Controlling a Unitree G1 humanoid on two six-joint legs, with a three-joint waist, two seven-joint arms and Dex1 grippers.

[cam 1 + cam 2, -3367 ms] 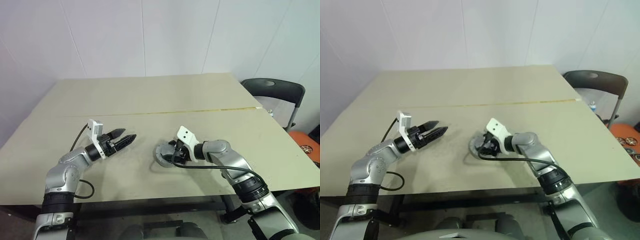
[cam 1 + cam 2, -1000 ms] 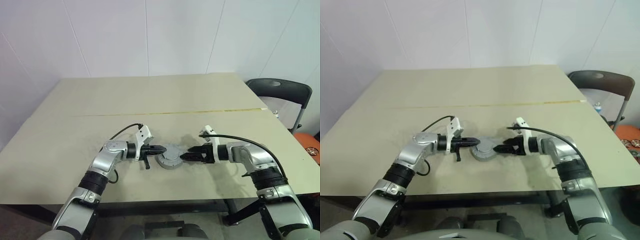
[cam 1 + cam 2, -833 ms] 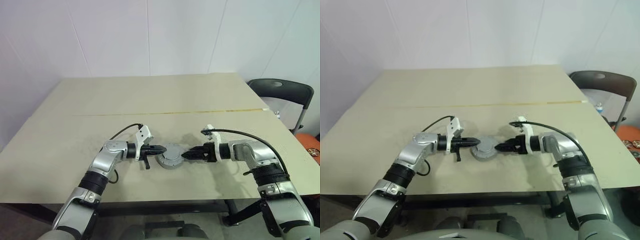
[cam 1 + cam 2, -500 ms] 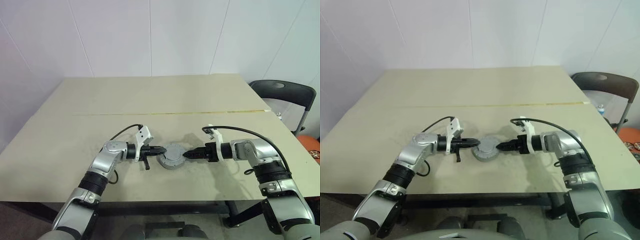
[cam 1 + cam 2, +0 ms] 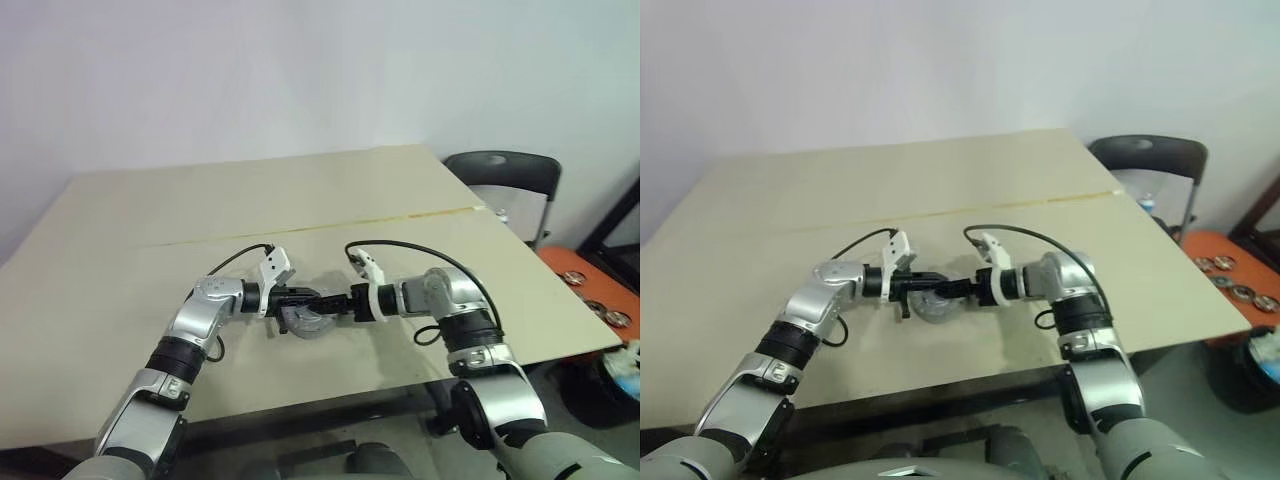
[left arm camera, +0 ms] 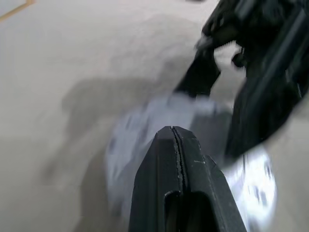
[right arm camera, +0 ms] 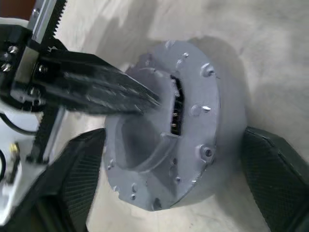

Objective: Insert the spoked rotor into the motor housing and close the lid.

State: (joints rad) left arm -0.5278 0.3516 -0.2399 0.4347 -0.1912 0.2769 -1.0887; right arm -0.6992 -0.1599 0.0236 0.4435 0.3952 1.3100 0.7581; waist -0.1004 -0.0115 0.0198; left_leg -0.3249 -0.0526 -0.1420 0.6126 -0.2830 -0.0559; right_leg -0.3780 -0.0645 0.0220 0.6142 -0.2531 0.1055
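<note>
Turned since earlier: right gripper (image 7: 169,169), fingers spread, now straddling motor housing (image 7: 193,125) on table (image 5: 120,260). Right wrist view reveals dark slot. Left gripper (image 7: 149,99) shut, empty, tip against lid (image 7: 140,145).

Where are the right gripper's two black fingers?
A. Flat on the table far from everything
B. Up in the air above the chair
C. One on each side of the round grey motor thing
C: in the right wrist view the right gripper has a finger on each side of the motor housing.
</note>
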